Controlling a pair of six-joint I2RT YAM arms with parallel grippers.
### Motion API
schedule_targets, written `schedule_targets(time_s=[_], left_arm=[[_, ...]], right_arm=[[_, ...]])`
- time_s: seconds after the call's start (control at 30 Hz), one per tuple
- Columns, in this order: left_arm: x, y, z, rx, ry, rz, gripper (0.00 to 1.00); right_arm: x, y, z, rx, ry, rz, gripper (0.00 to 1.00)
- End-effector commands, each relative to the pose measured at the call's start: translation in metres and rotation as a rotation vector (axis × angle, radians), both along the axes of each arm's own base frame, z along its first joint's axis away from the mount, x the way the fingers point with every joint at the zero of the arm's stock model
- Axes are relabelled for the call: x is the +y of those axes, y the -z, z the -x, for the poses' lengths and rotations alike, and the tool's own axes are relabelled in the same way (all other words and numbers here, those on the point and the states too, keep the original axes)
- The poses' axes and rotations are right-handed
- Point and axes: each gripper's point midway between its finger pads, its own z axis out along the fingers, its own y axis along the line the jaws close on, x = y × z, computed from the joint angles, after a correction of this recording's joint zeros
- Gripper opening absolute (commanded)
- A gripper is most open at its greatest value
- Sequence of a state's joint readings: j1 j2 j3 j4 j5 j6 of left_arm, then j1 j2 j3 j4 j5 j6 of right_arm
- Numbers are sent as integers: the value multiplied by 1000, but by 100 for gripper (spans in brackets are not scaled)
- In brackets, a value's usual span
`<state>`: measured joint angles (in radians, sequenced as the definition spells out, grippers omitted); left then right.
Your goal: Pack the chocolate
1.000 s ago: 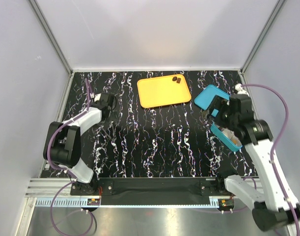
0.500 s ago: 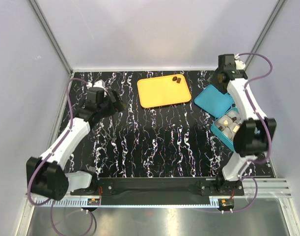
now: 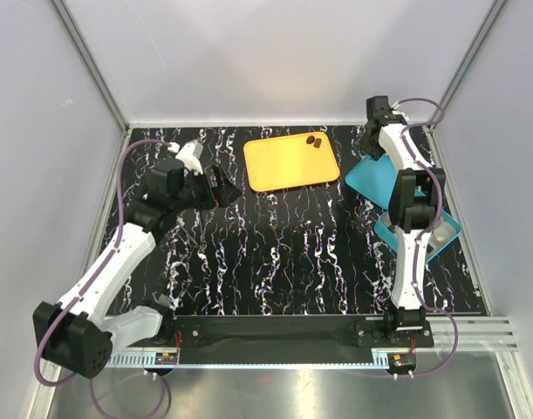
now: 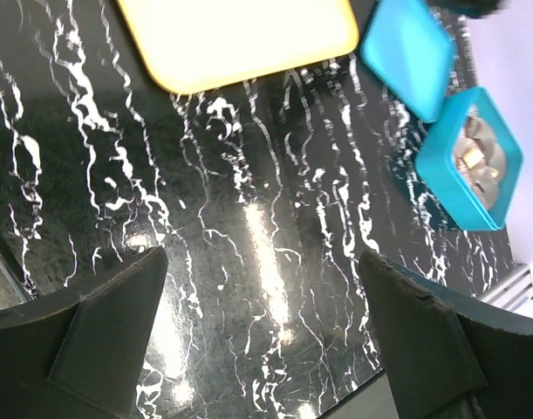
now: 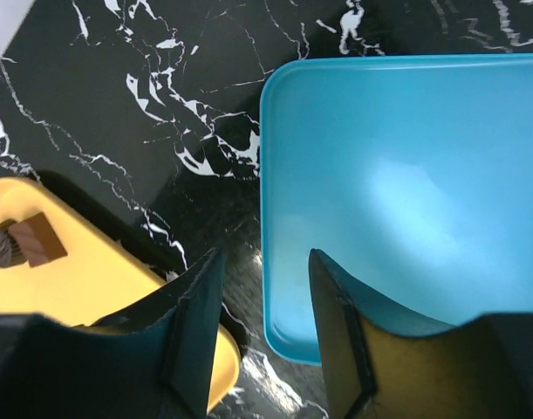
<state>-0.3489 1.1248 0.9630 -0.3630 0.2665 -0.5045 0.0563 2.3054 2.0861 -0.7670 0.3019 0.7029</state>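
Observation:
Two dark chocolate pieces (image 3: 314, 140) lie on the far right corner of the orange tray (image 3: 283, 164); one shows brown (image 5: 26, 243) in the right wrist view. More chocolate (image 4: 475, 157) fills the open teal box (image 4: 502, 188). The flat teal lid (image 3: 375, 181) rests between tray and box. My right gripper (image 3: 369, 145) hangs over the lid's far corner, jaws partly open and astride the lid's edge (image 5: 275, 288), clasping nothing. My left gripper (image 3: 222, 188) is wide open above bare table left of the tray, with nothing between its fingers (image 4: 100, 340).
The black marbled table (image 3: 275, 253) is walled by a metal frame and grey panels on three sides. My right arm's forearm crosses above the teal box (image 3: 445, 229) and hides most of it from the top view.
My right arm has swung from over the box to the lid's far corner and its jaws have narrowed. My left arm has stretched right towards the tray, jaws wide.

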Motion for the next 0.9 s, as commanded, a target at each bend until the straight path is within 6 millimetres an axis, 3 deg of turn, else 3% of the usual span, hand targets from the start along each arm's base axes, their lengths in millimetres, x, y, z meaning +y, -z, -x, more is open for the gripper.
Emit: schedule_targets(time_s=[0.0, 0.13, 0.4, 0.53, 0.63, 0.7, 0.8, 0.87], left_arm=[[-4, -29, 3, -127, 58, 15, 99], [-7, -23, -2, -97, 69, 4, 99], [-11, -19, -4, -86, 82, 16, 99], [-9, -20, -5, -95, 72, 4, 99], [-4, -26, -7, -108, 49, -8, 99], [-1, -32, -8, -120, 30, -15, 99], [1, -37, -7, -121, 29, -26, 99], [1, -46, -6, -129, 33, -28, 99]], right_arm=[[5, -2, -16, -29, 13, -22, 50], [8, 28, -18, 17, 10, -32, 50], [15, 62, -23, 55, -22, -42, 50], [16, 70, -28, 69, -42, -37, 41], [18, 72, -33, 59, -84, -29, 28], [21, 67, -36, 55, -123, -31, 16], [26, 41, -42, 14, -185, -39, 0], [30, 2, -44, -51, -238, -32, 0]])
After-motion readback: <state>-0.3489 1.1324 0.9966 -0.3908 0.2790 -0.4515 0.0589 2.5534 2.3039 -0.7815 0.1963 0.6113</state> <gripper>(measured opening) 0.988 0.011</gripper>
